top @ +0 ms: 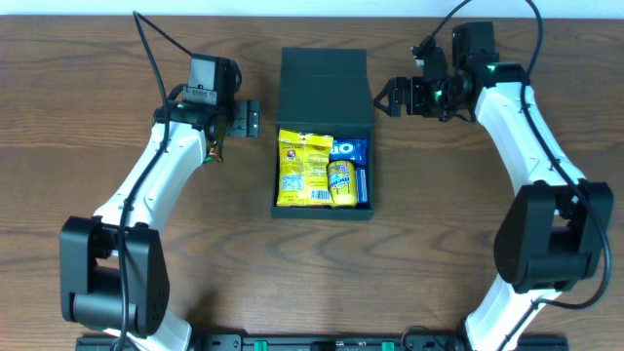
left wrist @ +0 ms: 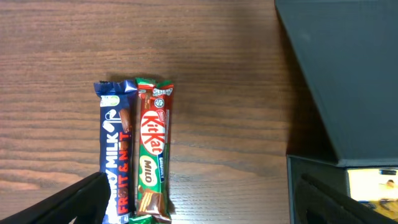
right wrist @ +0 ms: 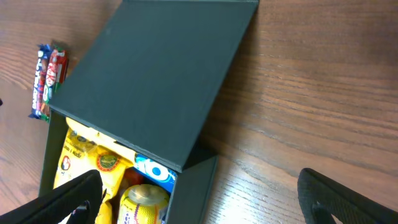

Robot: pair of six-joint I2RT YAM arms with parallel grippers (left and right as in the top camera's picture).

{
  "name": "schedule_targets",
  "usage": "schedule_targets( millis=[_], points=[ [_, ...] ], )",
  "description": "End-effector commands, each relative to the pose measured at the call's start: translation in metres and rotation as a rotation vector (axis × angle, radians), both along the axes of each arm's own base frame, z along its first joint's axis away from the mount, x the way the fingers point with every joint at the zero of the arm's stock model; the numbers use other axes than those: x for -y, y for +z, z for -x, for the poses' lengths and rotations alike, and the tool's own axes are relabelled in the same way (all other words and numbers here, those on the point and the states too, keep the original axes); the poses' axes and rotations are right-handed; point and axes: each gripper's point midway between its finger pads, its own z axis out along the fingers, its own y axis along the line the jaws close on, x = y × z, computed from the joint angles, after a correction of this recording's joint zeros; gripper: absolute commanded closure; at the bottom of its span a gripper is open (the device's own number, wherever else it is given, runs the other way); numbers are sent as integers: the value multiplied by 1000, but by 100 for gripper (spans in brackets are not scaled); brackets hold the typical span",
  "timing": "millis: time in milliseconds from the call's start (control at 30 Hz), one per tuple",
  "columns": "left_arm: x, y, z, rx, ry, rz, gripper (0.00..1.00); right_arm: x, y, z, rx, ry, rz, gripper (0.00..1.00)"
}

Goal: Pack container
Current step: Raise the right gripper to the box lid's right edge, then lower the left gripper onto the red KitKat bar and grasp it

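Observation:
The dark teal container (top: 274,185) sits mid-table, its flap lid (top: 325,88) raised and slanting over the back of the box. Inside lie a yellow snack packet (top: 304,168), a blue Oreo pack (top: 351,151) and a small yellow pack (top: 340,182). My left gripper (top: 244,119) hangs open just left of the lid. Its wrist view shows a blue Fruit & Nut bar (left wrist: 117,155) and a green KitKat Milo bar (left wrist: 152,149) on the table between its spread fingers (left wrist: 68,202). My right gripper (top: 390,96) is open and empty, right of the lid (right wrist: 168,74).
The two bars lie side by side on the wood left of the container (right wrist: 196,186), partly under my left arm (top: 156,185) in the overhead view. In the right wrist view the bars (right wrist: 46,81) show at far left. Both arm bases stand at the table's front edge.

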Motion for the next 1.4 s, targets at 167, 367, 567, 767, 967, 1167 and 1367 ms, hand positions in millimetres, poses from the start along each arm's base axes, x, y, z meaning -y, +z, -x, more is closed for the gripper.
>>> schedule_targets(
  millis=[167, 367, 567, 767, 967, 1167, 1367],
  points=[
    [-20, -36, -17, -38, 13, -52, 20, -3, 17, 0, 52, 43, -8, 1],
    [-23, -42, -36, 19, 14, -51, 28, -3, 17, 1, 47, 43, -7, 1],
    [-24, -61, -37, -13, 8, -14, 32, -3, 17, 1, 48, 43, -8, 1],
    [-18, -79, -35, -51, -10, 13, 33, -3, 17, 0, 51, 43, -7, 1],
    [-18, -90, -36, -63, -10, 12, 33, -3, 17, 0, 52, 43, -7, 1],
    [-18, -92, -43, -37, -3, 14, 36, -4, 17, 0, 52, 44, -7, 1],
    [-18, -90, -46, -27, 18, 29, 39, -5, 17, 1, 52, 47, -7, 1]
  ],
)
